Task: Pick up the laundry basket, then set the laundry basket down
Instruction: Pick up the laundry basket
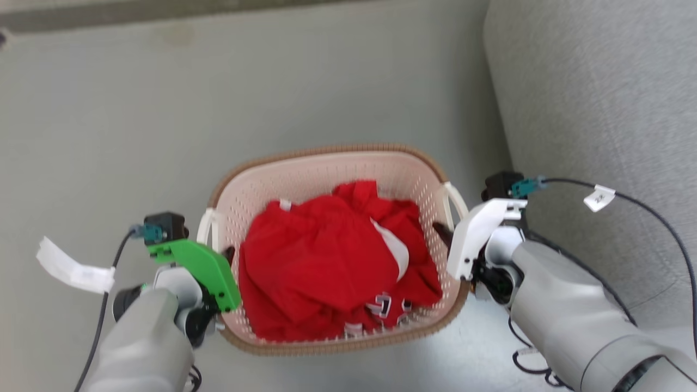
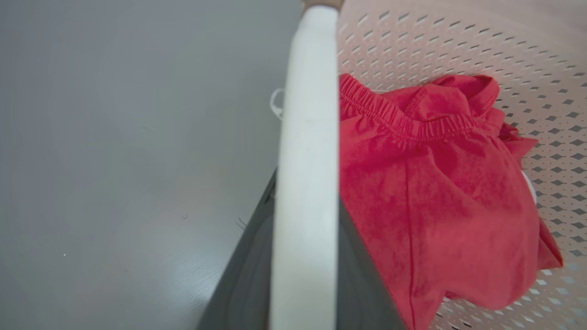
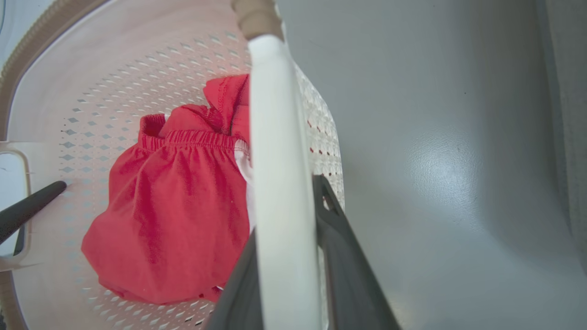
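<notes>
**Head view.**
- Laundry basket [image 1: 326,153]: cream perforated walls, brown rim. It is sitting mid-frame over the grey floor [image 1: 136,109], near a grey upholstered seat [image 1: 599,81]. Whether it is touching the floor cannot be told.
- Red garment [image 1: 321,261]: lying crumpled inside the basket.
- Left gripper [image 1: 228,255]: under a green cover, reaching in at the left handle [image 1: 207,226].
- Right gripper [image 1: 442,231]: under a white cover, reaching in at the right handle [image 1: 456,198].

**Left wrist view.**
- Left fingers [image 2: 238,275]: two dark blades lying against either side of the white handle bar and pinching it.
- The red garment is resting against the perforated wall on one side of the bar; the floor is showing on the other.

**Right wrist view.**
- Right fingers [image 3: 339,247]: pressing on both sides of the white handle bar, gripping it.
- One dark finger of the left gripper is poking in at the far handle, at the view's left edge.
</notes>
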You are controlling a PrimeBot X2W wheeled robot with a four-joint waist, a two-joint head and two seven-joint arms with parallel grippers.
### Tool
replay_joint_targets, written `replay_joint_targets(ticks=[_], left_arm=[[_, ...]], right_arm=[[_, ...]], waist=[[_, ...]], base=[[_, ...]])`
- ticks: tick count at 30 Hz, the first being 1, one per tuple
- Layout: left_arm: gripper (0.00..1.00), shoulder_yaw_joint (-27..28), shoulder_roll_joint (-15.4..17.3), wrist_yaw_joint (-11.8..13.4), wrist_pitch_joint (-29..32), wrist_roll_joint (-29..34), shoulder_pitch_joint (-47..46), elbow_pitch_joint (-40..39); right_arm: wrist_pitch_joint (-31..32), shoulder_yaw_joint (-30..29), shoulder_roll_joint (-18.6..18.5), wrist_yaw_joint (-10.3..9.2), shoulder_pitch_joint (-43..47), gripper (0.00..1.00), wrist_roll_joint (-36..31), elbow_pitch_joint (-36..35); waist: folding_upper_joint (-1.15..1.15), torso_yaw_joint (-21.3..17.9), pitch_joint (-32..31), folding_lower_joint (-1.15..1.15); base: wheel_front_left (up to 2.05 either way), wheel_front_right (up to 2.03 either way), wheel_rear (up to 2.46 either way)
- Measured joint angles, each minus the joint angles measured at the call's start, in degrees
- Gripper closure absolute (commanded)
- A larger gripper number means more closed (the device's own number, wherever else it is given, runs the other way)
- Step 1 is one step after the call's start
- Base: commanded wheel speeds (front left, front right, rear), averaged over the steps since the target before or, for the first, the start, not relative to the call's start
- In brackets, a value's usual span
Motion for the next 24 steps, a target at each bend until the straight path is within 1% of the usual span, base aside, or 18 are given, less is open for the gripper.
replay_joint_targets(ticks=[15,22,24], left_arm=[[1.0,-0.81,-0.67,0.0,2.81,-2.34,6.09,1.53],[1.0,-1.47,-0.94,0.0,4.54,-2.77,7.32,2.21],[1.0,-1.51,-0.96,0.0,4.99,-2.82,7.37,2.24]], right_arm=[[5.03,1.69,0.0,-0.02,6.08,1.0,3.23,0.03],[7.16,2.26,-0.08,-0.07,7.78,1.0,4.15,0.21],[7.81,2.44,-0.08,-0.54,7.89,1.0,4.37,0.19]], waist=[[0.0,-1.4,-11.14,0.0],[0.0,-1.9,-14.45,0.0],[0.0,-1.98,-15.24,0.0]], base=[[0.0,0.0,0.0],[0.0,0.0,0.0],[0.0,0.0,0.0]])
